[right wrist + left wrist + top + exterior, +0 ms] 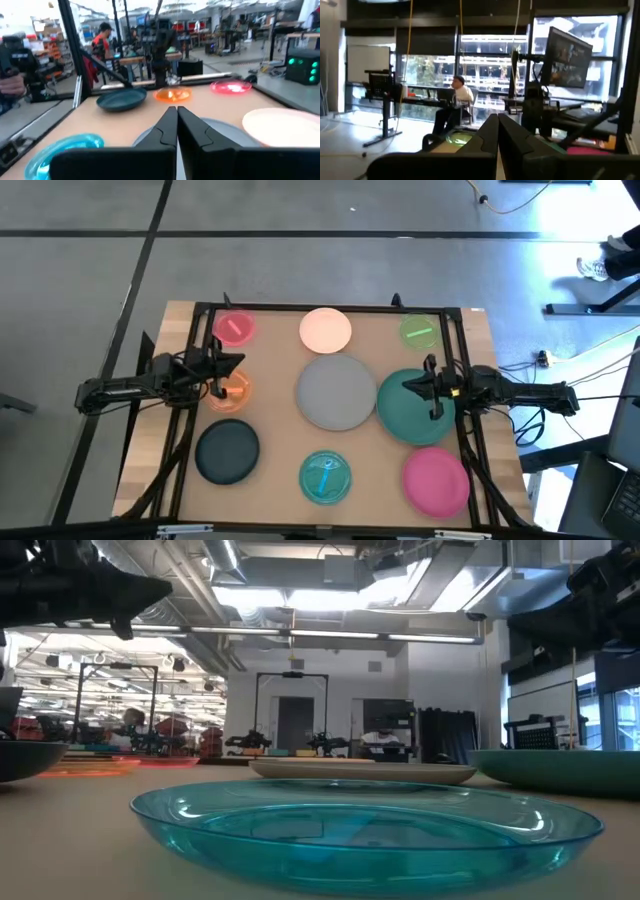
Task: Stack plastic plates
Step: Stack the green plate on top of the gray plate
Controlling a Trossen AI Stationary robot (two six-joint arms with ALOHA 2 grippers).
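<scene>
Nine plates lie flat and apart on the table. In the high view: small pink (234, 327), pale pink (325, 330), green (420, 331), orange (228, 392), grey (336, 391), teal (410, 418), navy (227, 452), light blue (325, 477), magenta (436, 482). My left gripper (238, 363) (497, 127) hovers shut over the table's left side, above the orange plate. My right gripper (406, 387) (176, 120) hovers shut over the teal plate's inner edge, pointing toward the grey plate (225, 131). Neither touches a plate.
A black frame (330, 308) runs along the table's far edge and down both sides. The low view shows the light blue plate (365, 830) closest, with the teal plate (560, 768) to the right. People sit and stand in the room beyond the table.
</scene>
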